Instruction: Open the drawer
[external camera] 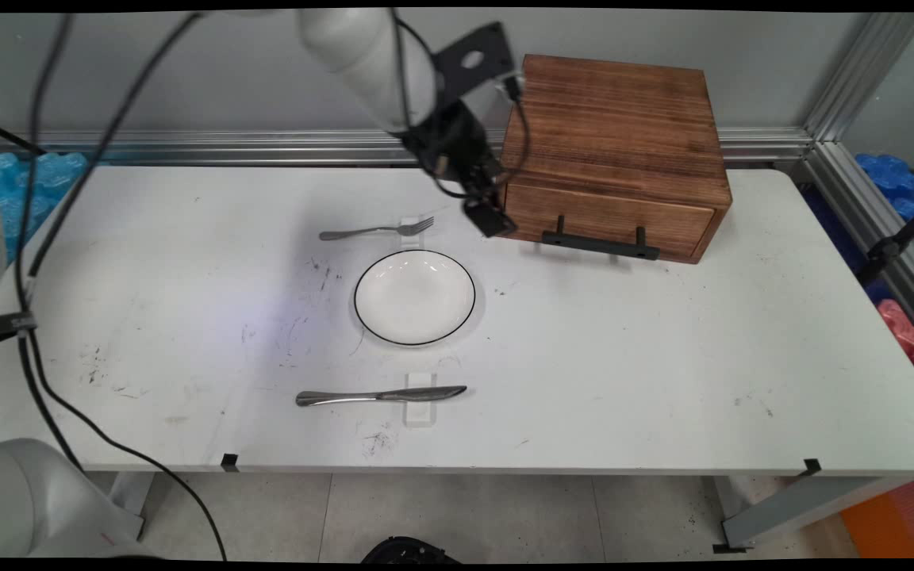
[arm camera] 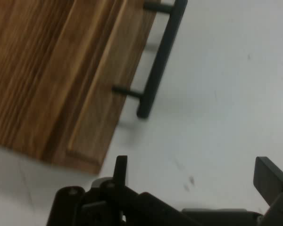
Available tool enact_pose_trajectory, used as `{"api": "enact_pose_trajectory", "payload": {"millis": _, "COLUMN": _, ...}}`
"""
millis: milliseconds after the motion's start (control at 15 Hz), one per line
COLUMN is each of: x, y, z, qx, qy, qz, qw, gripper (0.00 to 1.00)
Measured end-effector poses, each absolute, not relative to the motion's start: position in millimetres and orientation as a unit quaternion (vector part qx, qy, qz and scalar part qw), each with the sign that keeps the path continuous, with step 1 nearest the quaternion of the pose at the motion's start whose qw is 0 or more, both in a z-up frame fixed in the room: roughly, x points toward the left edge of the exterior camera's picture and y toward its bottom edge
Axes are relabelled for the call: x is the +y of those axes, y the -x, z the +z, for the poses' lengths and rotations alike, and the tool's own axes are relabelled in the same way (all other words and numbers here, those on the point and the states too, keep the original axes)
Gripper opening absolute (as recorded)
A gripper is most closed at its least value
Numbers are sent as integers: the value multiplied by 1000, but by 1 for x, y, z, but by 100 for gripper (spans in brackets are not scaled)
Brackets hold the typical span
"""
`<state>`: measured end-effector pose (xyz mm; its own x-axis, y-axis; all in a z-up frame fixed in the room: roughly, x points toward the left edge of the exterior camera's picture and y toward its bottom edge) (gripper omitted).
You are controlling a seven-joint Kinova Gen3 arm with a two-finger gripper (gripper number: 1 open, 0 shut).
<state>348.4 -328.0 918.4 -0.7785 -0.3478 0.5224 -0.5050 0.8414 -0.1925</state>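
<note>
Right now the gripper (external camera: 491, 216) hangs well above the far middle of the white table (external camera: 663, 357), just beside the near left corner of the wooden drawer box (external camera: 616, 151). From the hand view its two fingers (arm camera: 269, 176) stand apart with nothing but bare tabletop between them, so the tool is open and holds nothing. The same view shows the box's grained front (arm camera: 52, 80) filling the upper left, with the black bar handle (arm camera: 158, 61) running along it on two short posts, clear of the fingers.

In the main view the box sits toward the far right of the table, turned a little at an angle, its drawer front facing near with the black handle (external camera: 600, 244) along its lower edge. The drawer looks shut.

To the left of the gripper, and close to it, a fork (external camera: 378, 231) lies flat with its tines pointing right, resting across a small pale block. Nearer than that, in the middle of the table, sits a white plate (external camera: 415, 297) with a thin dark rim. Nearer still, a knife (external camera: 382, 395) lies flat with its blade to the right, across a second small pale block (external camera: 419, 411). Fork, plate and knife are each apart from one another.

Black cables (external camera: 52, 198) trail down from the arm on the left side.
</note>
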Motion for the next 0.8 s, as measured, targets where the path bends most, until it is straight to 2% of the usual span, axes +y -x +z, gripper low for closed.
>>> {"api": "enact_pose_trajectory", "payload": {"millis": 800, "x": -404, "y": -256, "z": 858, "qx": -944, "qy": -175, "qz": 163, "qw": 228, "gripper": 100}}
